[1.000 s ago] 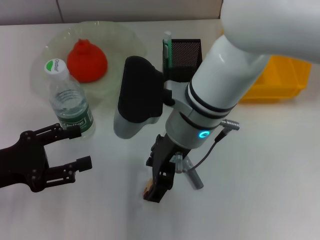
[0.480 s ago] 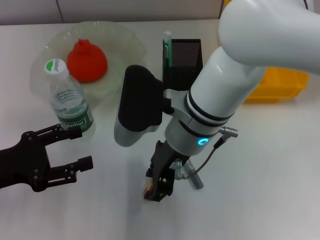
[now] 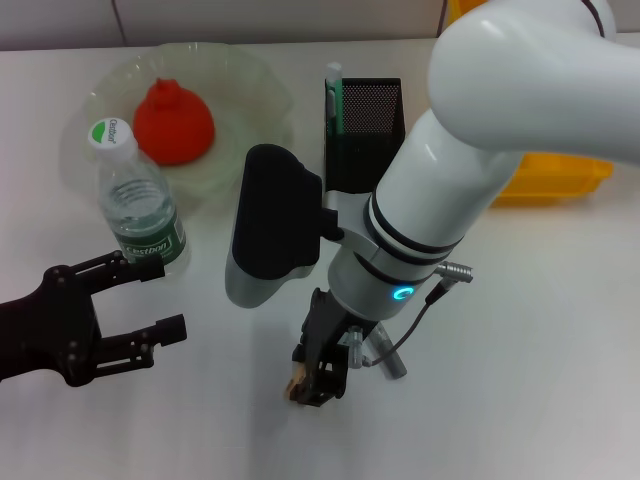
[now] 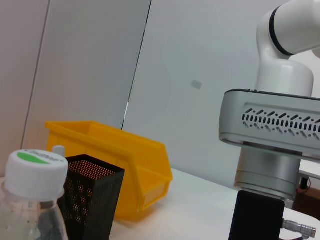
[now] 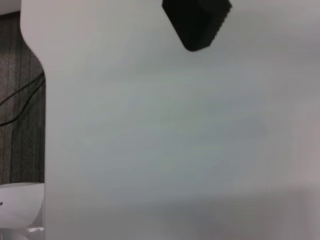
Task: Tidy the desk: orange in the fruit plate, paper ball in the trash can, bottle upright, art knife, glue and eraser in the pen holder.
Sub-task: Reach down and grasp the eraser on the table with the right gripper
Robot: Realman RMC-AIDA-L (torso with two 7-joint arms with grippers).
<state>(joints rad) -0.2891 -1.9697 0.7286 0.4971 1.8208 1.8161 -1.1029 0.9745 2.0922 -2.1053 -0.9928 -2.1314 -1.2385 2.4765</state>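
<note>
The orange (image 3: pixel 174 122) lies in the clear fruit plate (image 3: pixel 250 75) at the back left. In front of it the bottle (image 3: pixel 140 205) stands upright, its white cap (image 4: pixel 35 170) close in the left wrist view. Behind my right arm is the black mesh pen holder (image 3: pixel 367 112), with a white-and-green stick (image 3: pixel 333 92) in it. My right gripper (image 3: pixel 320 375) points straight down at the table, touching a small tan eraser (image 3: pixel 294 377). My left gripper (image 3: pixel 158 297) hovers open at the front left, near the bottle. The paper ball is out of view.
A yellow bin (image 3: pixel 560 175) sits at the back right, also seen as the yellow bin (image 4: pixel 120 165) in the left wrist view. A short grey cylinder (image 3: pixel 390 362) lies right beside the right gripper. The right wrist view shows bare white table (image 5: pixel 175 140) and its edge.
My right arm has sunk a little and its wrist has shifted slightly left, with the gripper staying at the tan eraser. The left gripper and all other things have not moved.
</note>
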